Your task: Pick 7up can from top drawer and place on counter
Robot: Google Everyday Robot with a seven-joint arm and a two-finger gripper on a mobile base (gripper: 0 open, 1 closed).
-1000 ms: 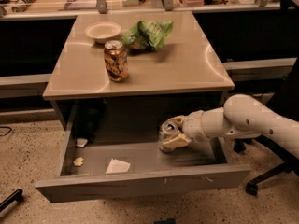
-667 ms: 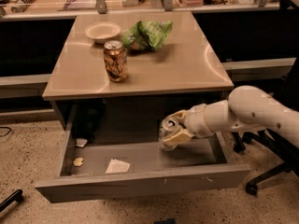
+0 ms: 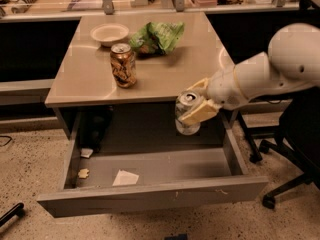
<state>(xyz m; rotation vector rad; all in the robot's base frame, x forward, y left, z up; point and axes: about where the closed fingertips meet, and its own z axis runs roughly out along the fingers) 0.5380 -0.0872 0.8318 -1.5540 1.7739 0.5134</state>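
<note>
One drawer (image 3: 150,189) stands pulled out nearest the camera, with a paper scrap (image 3: 125,178) lying on its grey floor. Above its right half hangs the silver can (image 3: 186,126), upright and clear of the drawer floor. The pincer (image 3: 195,101) is clamped on the can's upper part — one pale finger crosses the front, the other sits behind the rim. The can's top appears about level with the front edge of the table (image 3: 165,74), so its base seems to sit below that edge.

The step in hand looks to be the carry up onto the table. Doing it well means rising straight until the base clears the edge, only then moving inward, and keeping the can upright throughout. The bare right front of the table seems the best landing spot. Farther back on the left stands a brown can (image 3: 123,65), and beyond it a bowl (image 3: 109,33) and a green bag (image 3: 159,36), all well apart from that patch.
</note>
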